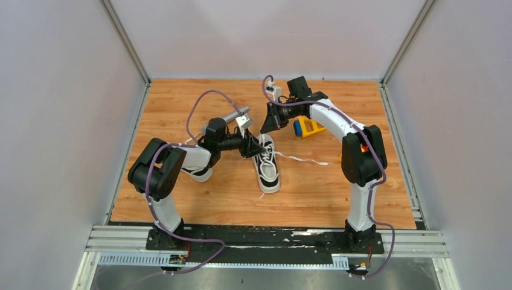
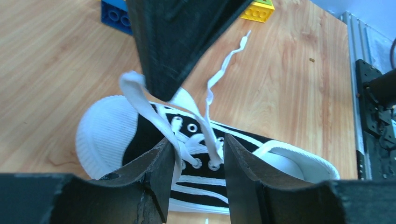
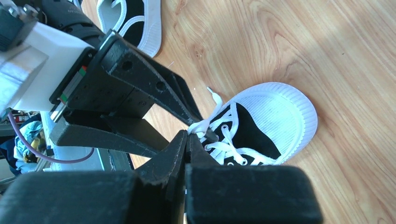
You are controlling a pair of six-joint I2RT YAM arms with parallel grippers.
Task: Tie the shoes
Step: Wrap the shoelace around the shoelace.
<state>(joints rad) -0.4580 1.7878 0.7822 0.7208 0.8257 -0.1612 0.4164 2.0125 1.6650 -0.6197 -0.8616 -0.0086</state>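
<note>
One black-and-white sneaker point(image 1: 267, 169) lies mid-table, toe towards the back. My left gripper point(image 1: 256, 148) hovers over its laces, jaws open and straddling two lace strands near the eyelets point(image 2: 196, 142). My right gripper point(image 1: 269, 125) is shut on a white lace loop point(image 3: 188, 135) and holds it up above the shoe's toe cap point(image 3: 275, 116). In the left wrist view the right gripper's black fingers point(image 2: 173, 46) pinch that loop point(image 2: 133, 84). The other lace end point(image 1: 305, 160) trails right across the table. The second sneaker point(image 1: 199, 173) lies under the left arm, mostly hidden.
A yellow and a blue toy block point(image 1: 307, 127) lie behind the shoe near the right arm; they also show in the left wrist view point(image 2: 114, 14). Grey walls enclose the wooden table on three sides. A metal rail point(image 1: 265, 238) runs along the near edge.
</note>
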